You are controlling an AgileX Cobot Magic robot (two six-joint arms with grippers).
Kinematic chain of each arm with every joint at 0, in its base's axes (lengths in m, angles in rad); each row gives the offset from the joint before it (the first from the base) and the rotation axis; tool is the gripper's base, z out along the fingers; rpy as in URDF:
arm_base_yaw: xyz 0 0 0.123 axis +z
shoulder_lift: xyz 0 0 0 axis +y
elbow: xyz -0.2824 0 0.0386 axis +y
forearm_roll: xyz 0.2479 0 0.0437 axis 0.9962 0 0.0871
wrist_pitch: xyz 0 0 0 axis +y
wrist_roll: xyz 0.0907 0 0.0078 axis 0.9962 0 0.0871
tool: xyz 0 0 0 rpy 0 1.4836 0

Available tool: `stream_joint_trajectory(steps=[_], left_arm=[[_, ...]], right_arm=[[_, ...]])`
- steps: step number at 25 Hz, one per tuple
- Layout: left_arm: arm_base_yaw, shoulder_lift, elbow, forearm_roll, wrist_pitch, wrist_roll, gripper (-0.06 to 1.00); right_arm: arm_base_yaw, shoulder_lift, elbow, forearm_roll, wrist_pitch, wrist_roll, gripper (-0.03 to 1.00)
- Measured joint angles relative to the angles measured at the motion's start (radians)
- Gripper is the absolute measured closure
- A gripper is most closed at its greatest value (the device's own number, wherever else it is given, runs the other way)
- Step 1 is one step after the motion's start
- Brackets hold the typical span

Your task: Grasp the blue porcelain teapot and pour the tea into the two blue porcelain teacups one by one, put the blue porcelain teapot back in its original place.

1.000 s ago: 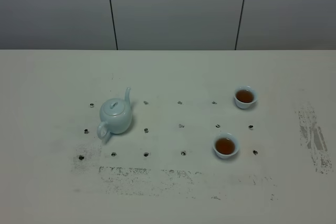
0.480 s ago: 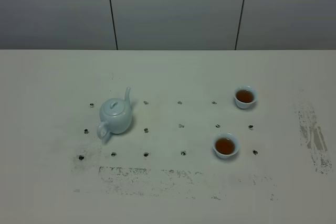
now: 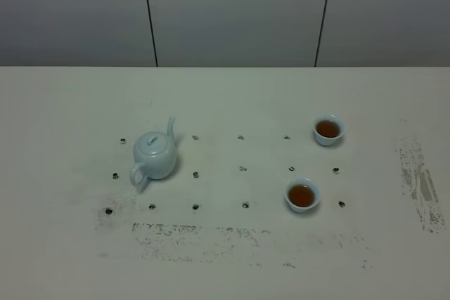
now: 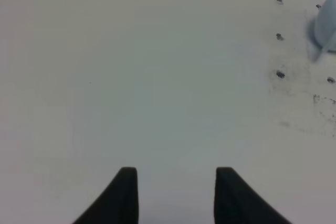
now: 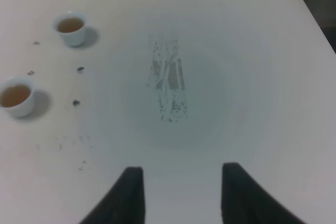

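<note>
blue porcelain teapot [image 3: 155,156] stands upright left of centre in our high view, lid on, loop handle turned toward the lower left and spout rising toward the upper right, ringed by small dark dots on the pale table [image 3: 232,258]. nearest the lower edge we see a band of dark scuffing, and above it, right of centre, the nearer teacup [image 3: 302,195] holding brown tea. farther up and slightly right sits the farther teacup [image 3: 328,130], also filled with brown tea and well apart from the first. a grey smear marks the right side of the table, and grey wall panels close the top of the frame. neither arm shows in this view. in our left wrist view the left gripper [image 4: 177,192] hovers over bare table, its two dark fingers spread with nothing between them, a sliver of the teapot at the upper right edge. in our right wrist view the right gripper [image 5: 181,192] shows two dark fingers with a gap between them, gripping nothing, both cups at the upper left.
</note>
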Motion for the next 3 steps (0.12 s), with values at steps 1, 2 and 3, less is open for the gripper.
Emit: stream_joint_trajectory(steps=[1,2,3], left_arm=[[0.0,0.0,0.0,0.0,0.0,0.0,0.54],[0.0,0.0,0.0,0.0,0.0,0.0,0.54],[0.0,0.0,0.0,0.0,0.0,0.0,0.54]], right_arm=[[0.0,0.0,0.0,0.0,0.0,0.0,0.61],[0.0,0.0,0.0,0.0,0.0,0.0,0.61],[0.0,0.0,0.0,0.0,0.0,0.0,0.61]])
